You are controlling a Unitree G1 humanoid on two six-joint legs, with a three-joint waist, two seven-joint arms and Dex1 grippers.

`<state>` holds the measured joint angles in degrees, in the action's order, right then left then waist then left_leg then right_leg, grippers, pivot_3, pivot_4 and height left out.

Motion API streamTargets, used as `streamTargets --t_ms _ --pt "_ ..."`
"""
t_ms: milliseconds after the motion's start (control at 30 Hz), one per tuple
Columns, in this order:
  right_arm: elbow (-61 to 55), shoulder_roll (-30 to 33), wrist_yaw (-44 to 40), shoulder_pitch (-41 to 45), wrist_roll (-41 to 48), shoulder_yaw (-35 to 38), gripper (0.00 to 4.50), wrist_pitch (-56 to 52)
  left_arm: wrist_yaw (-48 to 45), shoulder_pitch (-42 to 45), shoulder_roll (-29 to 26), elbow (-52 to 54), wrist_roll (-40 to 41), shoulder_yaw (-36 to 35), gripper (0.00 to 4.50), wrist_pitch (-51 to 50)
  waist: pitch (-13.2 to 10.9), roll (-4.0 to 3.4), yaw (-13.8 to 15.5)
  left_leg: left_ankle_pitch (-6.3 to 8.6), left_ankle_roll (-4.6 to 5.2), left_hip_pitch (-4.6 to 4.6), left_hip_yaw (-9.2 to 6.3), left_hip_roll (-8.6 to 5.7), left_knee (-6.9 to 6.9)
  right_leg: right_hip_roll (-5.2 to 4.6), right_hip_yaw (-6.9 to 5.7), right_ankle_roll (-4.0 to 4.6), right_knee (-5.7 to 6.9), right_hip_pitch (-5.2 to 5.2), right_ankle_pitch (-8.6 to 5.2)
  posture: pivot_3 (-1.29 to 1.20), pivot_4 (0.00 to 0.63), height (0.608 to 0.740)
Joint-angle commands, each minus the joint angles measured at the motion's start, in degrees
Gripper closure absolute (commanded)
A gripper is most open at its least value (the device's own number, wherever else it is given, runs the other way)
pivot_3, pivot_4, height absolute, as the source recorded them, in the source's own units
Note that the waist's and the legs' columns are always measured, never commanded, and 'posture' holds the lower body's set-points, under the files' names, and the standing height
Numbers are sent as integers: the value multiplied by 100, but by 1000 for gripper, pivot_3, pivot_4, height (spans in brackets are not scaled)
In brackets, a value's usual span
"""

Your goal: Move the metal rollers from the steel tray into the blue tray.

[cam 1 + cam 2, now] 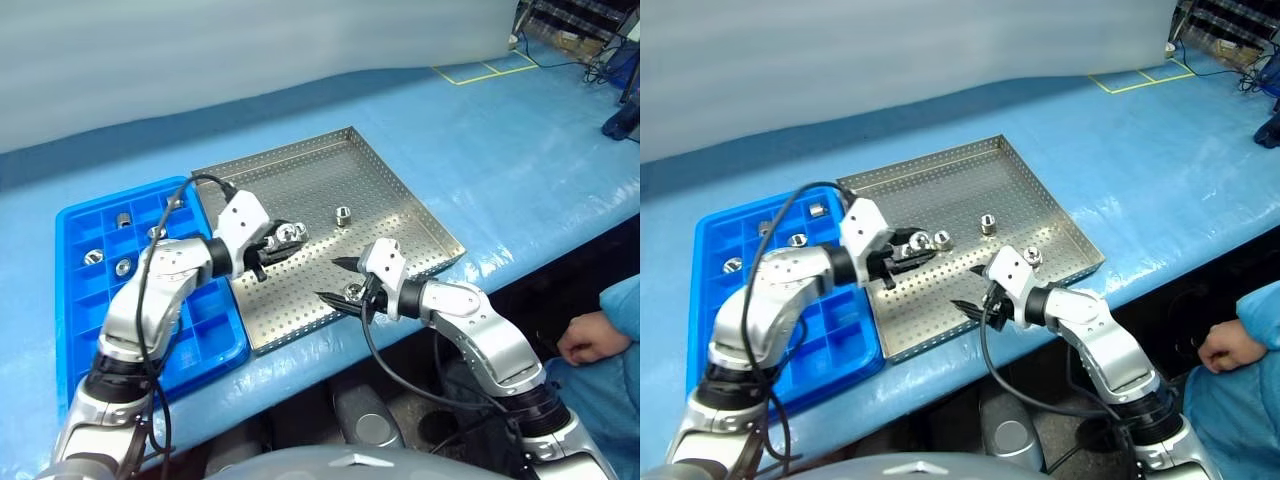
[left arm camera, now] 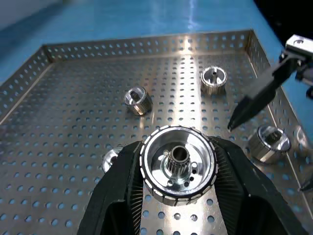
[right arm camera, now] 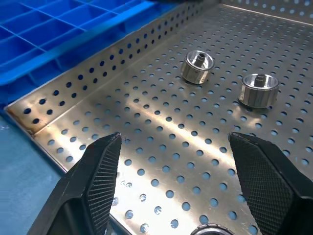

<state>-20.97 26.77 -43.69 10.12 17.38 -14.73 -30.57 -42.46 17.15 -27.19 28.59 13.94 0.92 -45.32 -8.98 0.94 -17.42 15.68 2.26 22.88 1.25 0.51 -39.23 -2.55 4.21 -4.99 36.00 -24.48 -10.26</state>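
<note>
with the left hand point(image 1: 272, 246) clamped on a metal roller point(image 2: 178, 163) above the steel tray point(image 1: 400, 190), the blue tray point(image 1: 85, 215) lies to its left; the right hand point(image 1: 340, 282) gapes empty.

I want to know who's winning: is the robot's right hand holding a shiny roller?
No. The right gripper has its fingers spread apart over the steel tray with nothing between them.

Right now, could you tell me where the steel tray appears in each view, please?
Left eye: steel tray centre, beside blue tray.
Right eye: centre again.
Left wrist: under the gripped metal roller.
Right wrist: under the right gripper.
Shared landmark: the right gripper's black fingers.
</note>
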Motion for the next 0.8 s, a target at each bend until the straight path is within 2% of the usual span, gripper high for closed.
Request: streamTargets --t_ms 33,267,433,633,800 --pt "-187 -200 -284 158 576 232 800 67 685 -400 -170 678 -86 -779 2775 -408 0 0 0 0 0 -4 0 1 0 1 0 0 0 4 0 -264 150 740" --pt "160 -276 -490 583 596 -50 800 -80 1194 -2004 -943 1563 -545 -1580 2775 -783 -3 10 161 -1 -3 -10 -3 2 1 2 -4 4 0 5 -2 -167 150 740" --pt "305 -275 -776 834 447 -518 800 -56 2161 -2102 -535 1446 -926 -2046 2775 -1132 -3 12 503 -1 -5 -9 -8 2 4 -3 -17 12 2 1 -5 -97 150 740" --pt "473 -400 -772 964 301 -714 800 38 2682 -2159 -234 1191 -1175 -1812 2775 -1173 2 20 935 -1 -9 -7 -8 0 3 -7 -22 17 -1 2 -2 -80 150 740" --pt "406 -430 -728 890 264 -670 800 40 2931 -2259 -249 991 -1384 -1772 2775 -1199 3 22 1120 0 -12 -7 -8 3 4 -9 -30 25 -1 -1 -3 -88 150 740"
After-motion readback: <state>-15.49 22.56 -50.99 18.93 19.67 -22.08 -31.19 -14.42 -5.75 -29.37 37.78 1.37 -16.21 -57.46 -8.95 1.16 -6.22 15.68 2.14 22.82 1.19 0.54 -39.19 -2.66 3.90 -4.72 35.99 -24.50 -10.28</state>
